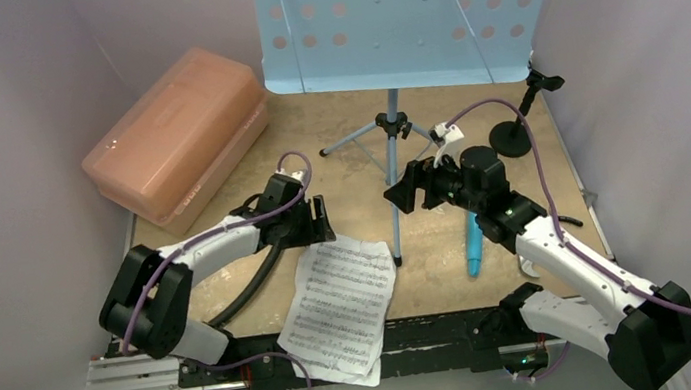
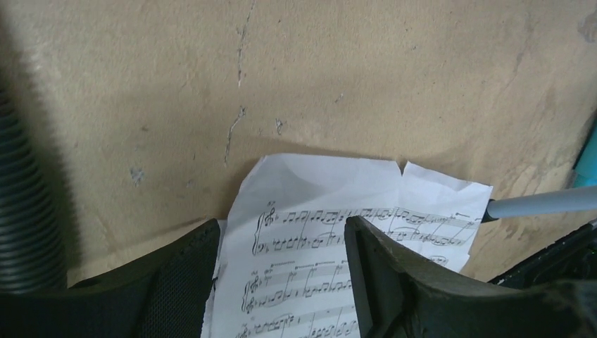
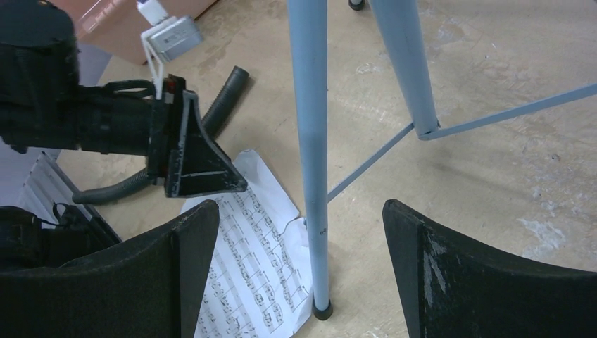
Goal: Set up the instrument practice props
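Left claw (image 2: pixel 280 225) hung spread wide just over the top edge of the music pages (image 2: pixel 317 186). Right claw (image 3: pixel 299 206) was spread too, a blue stand leg (image 3: pixel 310 105) just ahead between its fingers. Bumping that leg could knock it over; pinching crookedly could tear paper.

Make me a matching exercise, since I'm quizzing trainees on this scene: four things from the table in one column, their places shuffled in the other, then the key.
Things
1. salmon-pink plastic case
2. short black round-based mic stand
3. slim turquoise recorder
4. white sheet-music pages

Places
A. lying flat beside the right arm
B. lying at the near edge of the table
C. far left corner
D. standing upright at the far right

Pairs: 1-C, 2-D, 3-A, 4-B
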